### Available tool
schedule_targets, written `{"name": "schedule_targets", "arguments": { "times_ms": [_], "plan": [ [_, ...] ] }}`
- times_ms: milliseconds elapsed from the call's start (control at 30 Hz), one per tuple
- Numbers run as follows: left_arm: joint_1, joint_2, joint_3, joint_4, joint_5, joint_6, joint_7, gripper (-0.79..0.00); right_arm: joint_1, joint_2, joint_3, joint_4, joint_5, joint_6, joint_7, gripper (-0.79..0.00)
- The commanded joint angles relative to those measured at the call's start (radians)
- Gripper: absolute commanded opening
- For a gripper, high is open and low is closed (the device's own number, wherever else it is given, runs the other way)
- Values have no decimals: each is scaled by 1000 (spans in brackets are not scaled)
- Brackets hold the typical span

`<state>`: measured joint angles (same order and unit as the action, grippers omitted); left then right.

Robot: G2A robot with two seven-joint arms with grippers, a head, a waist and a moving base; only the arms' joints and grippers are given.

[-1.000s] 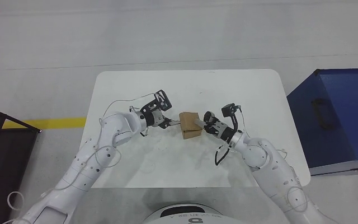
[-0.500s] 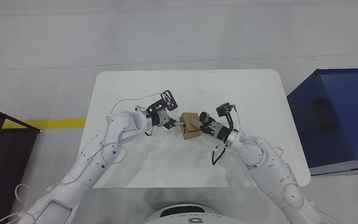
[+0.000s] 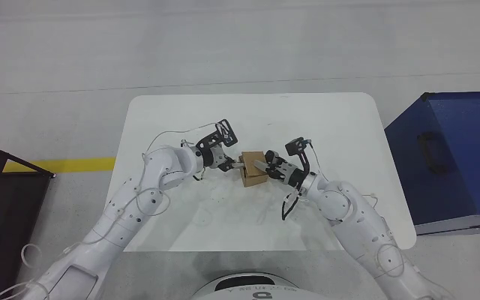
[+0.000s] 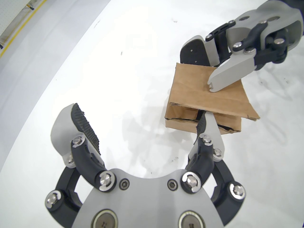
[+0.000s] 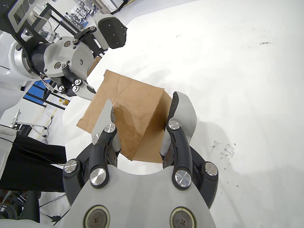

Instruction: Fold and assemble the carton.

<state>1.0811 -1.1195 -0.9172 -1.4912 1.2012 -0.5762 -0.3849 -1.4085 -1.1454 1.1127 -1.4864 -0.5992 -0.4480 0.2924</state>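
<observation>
at table (image 3: 337,127) centre: carton (image 3: 255,169) half folded, one end open. right claw (image 5: 143,102) clamps carton, top and side. left claw (image 4: 140,113) spread wide, one finger (image 4: 207,125) at open end under top flap (image 4: 213,100). step: closing end. next, likely: tuck flap in, carton held steady.

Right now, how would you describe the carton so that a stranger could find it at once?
On the white table, look near the middle, where both arms meet. The carton lies between the open left pincer and the right pincer, which grips it. Nothing else there is brown cardboard.
</observation>
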Motion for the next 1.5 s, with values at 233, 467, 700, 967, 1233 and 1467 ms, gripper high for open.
{"name": "schedule_targets", "arguments": {
  "times_ms": [233, 467, 700, 967, 1233, 1467],
  "plan": [
    [7, 4, -21, -9, 6, -8, -8, 0, 12, -4, -13, 5, -10, 10, 5, -348],
    [18, 8, -40, -25, 11, -13, -13, 0, 19, -7, -18, 11, -14, 19, 5, -348],
    [35, 14, -68, -45, 9, -14, -27, 0, 23, -9, -21, 11, -26, 25, -1, -329],
    [54, 17, -78, -49, 13, -15, -36, 0, 26, -10, -21, 11, -35, 22, 0, -345],
    [42, 12, -67, -54, 8, -16, -30, 0, 21, -8, -14, 3, -37, 16, -1, -336],
    [29, 7, -57, -38, 11, -17, -22, 0, 18, -8, -13, -8, -48, 18, 8, -332]
  ]
}}
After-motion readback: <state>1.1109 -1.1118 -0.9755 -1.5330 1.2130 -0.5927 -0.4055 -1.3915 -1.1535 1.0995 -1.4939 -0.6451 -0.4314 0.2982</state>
